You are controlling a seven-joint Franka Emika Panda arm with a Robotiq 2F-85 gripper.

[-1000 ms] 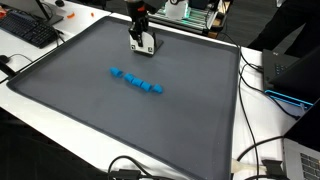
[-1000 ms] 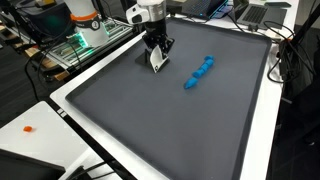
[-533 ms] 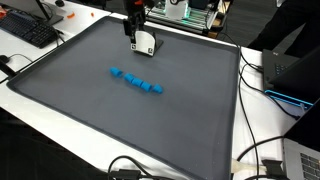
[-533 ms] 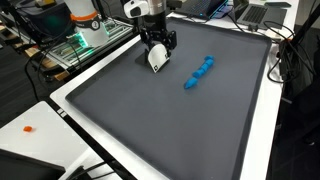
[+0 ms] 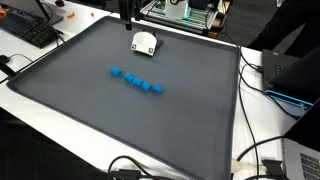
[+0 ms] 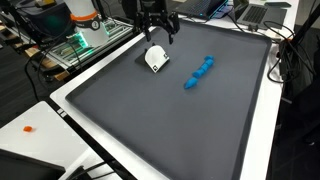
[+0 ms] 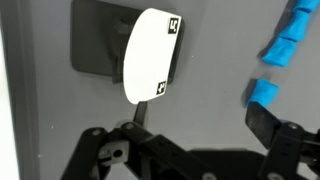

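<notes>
White rounded object [image 6: 156, 58] stands tilted on a black base on the grey mat [image 6: 150, 120]. Gripper [image 6: 158, 28] hangs just above it, jaws spread wide, gripping nothing.

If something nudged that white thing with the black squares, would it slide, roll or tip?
The white thing looks smooth and rigid, so it would probably slide, not flop. It seems to stand up on a black base, so tipping seems possible. Its rounded edge might let it swivel.

Ext cams high, oblique, mat [image 5: 190, 130] [image 6: 200, 130] shared; wrist top-down
</notes>
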